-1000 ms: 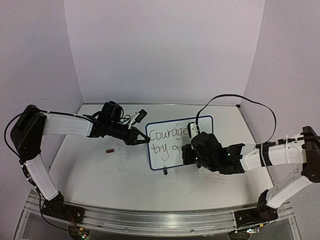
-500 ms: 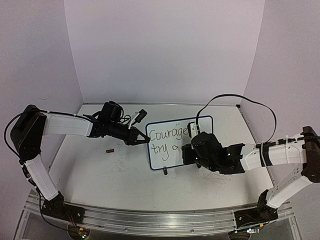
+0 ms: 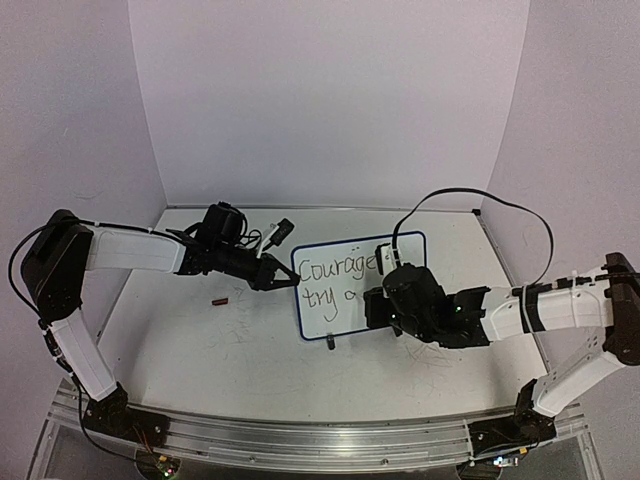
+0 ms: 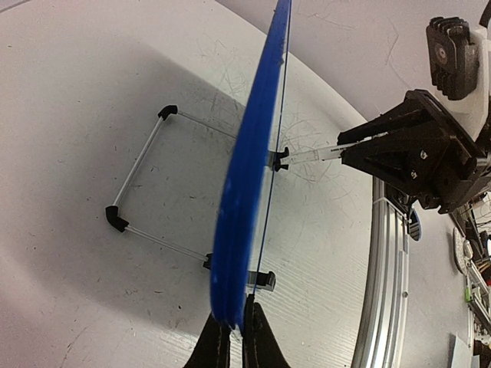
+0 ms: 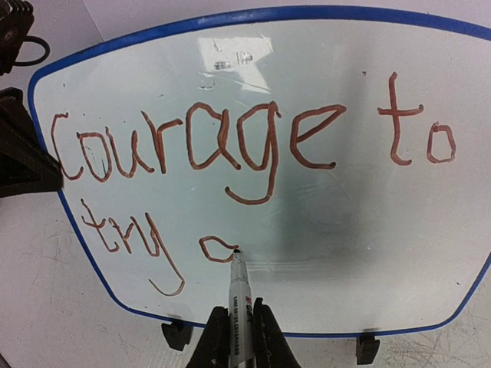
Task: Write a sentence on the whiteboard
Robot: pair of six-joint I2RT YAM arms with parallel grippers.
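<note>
Writing stands at "Courage to try a" on the whiteboard [image 5: 345,222], upright on the tabletop [image 3: 200,340], its edge clamped by the left fingers [image 4: 219,349]. Right fingers [image 5: 217,337] grip the marker [image 5: 239,307], tip on the open "a" of the sentence [image 5: 253,146]; advise light, even pressure, closing that loop first.

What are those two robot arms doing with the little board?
They are writing on it. The left arm steadies the whiteboard, jaws shut on its blue edge. The right arm holds a marker in shut jaws, tip on the board. The sentence so far reads "Courage to try" plus one started letter.
</note>
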